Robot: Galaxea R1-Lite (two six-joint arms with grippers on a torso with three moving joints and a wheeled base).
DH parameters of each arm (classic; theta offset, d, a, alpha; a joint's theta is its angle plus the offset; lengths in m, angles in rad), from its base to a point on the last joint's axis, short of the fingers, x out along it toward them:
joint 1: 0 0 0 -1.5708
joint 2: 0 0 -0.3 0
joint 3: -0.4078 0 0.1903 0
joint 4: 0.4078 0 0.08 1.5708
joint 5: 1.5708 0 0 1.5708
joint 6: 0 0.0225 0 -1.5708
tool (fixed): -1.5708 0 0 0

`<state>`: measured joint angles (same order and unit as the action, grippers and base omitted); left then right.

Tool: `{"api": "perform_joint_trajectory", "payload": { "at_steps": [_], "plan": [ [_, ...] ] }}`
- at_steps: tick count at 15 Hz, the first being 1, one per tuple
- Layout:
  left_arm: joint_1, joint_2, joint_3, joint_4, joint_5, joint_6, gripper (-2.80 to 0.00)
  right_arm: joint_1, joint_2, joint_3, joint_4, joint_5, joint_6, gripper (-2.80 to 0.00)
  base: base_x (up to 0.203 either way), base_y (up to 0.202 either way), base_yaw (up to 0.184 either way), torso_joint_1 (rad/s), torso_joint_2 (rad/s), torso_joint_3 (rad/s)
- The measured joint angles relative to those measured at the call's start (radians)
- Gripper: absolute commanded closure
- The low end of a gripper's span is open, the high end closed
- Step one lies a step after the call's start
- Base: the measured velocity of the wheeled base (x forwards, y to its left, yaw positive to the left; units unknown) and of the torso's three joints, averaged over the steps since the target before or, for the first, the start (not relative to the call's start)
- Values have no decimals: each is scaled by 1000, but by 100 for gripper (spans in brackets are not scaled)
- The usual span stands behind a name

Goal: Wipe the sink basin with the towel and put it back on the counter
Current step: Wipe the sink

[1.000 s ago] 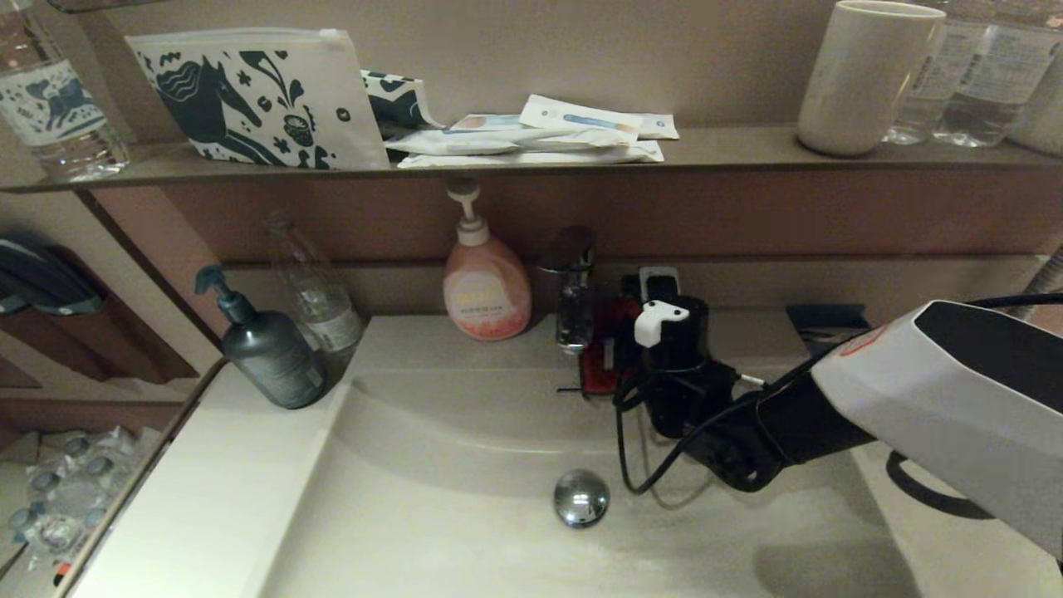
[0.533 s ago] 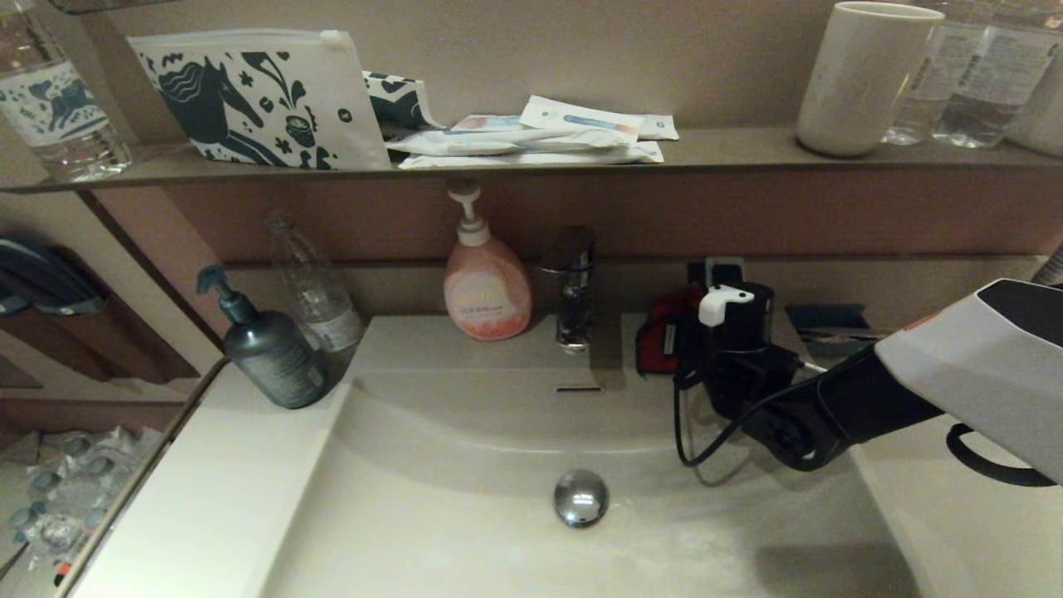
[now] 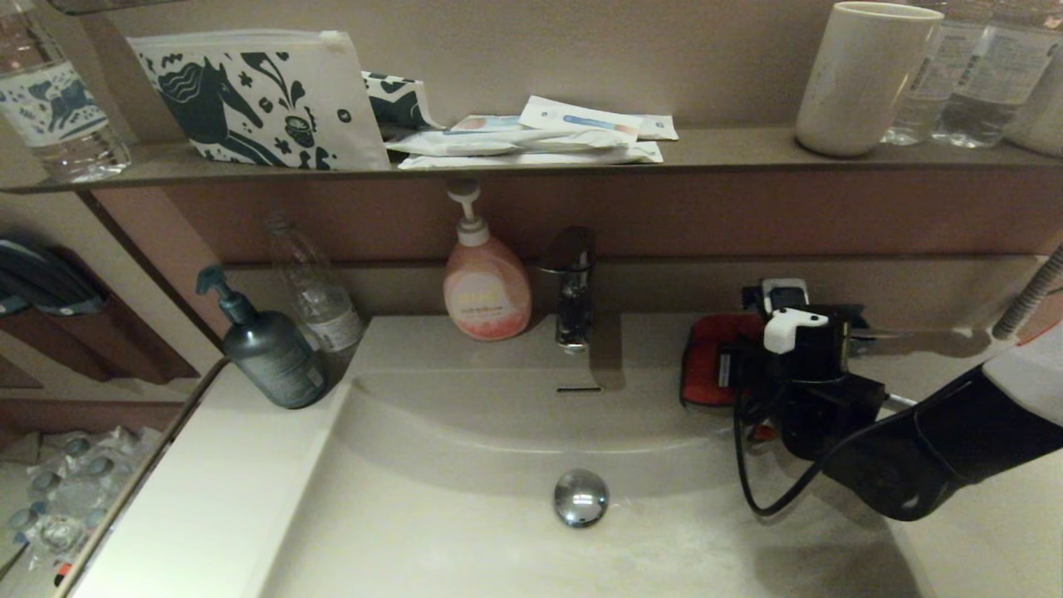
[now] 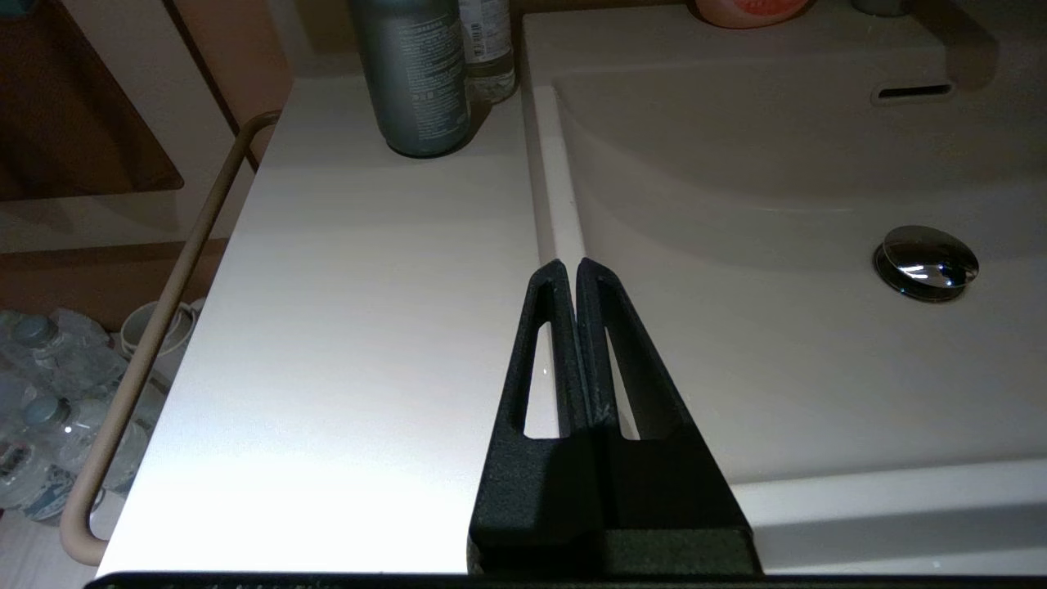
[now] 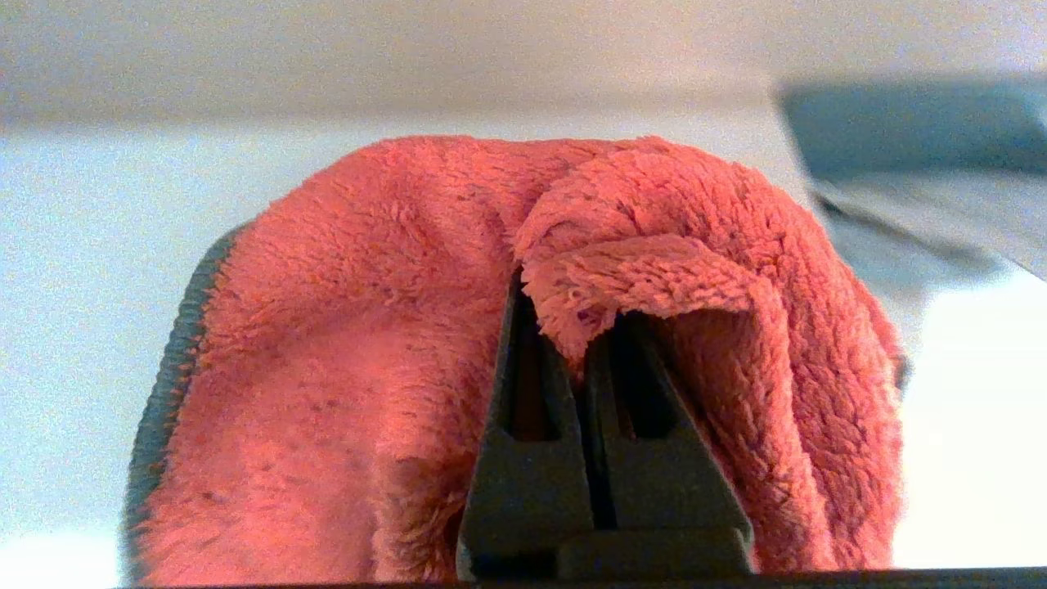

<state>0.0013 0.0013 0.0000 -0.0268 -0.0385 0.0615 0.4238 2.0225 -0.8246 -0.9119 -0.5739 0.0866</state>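
We keep the right gripper (image 5: 572,327) pinched on the orange-red terry towel (image 3: 706,365), right of the chrome faucet (image 3: 571,286), for setting it on the off-white counter (image 3: 656,332).

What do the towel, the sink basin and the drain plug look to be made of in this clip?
The towel: fluffy orange-red terry or microfibre, matte, with a fuzzy pile and a grey stitched edge; the right gripper pinches it. The sink basin: smooth off-white ceramic or resin, with soft sheen. The drain plug: polished chrome-look metal, mirror reflections.
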Motion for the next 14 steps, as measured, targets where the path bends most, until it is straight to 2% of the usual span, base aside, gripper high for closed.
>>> {"api": "perform_joint_trajectory", "payload": {
  "at_steps": [6, 14],
  "plan": [
    [0, 0, 0, 0, 0, 0, 0, -3, -189, 214, 46, -11, -13, 0, 0, 0, 0, 0, 0, 0],
    [0, 0, 0, 0, 0, 0, 0, 7, -435, 385, 230, -37, -12, 0, 0, 0, 0, 0, 0, 0]
  ]
}}
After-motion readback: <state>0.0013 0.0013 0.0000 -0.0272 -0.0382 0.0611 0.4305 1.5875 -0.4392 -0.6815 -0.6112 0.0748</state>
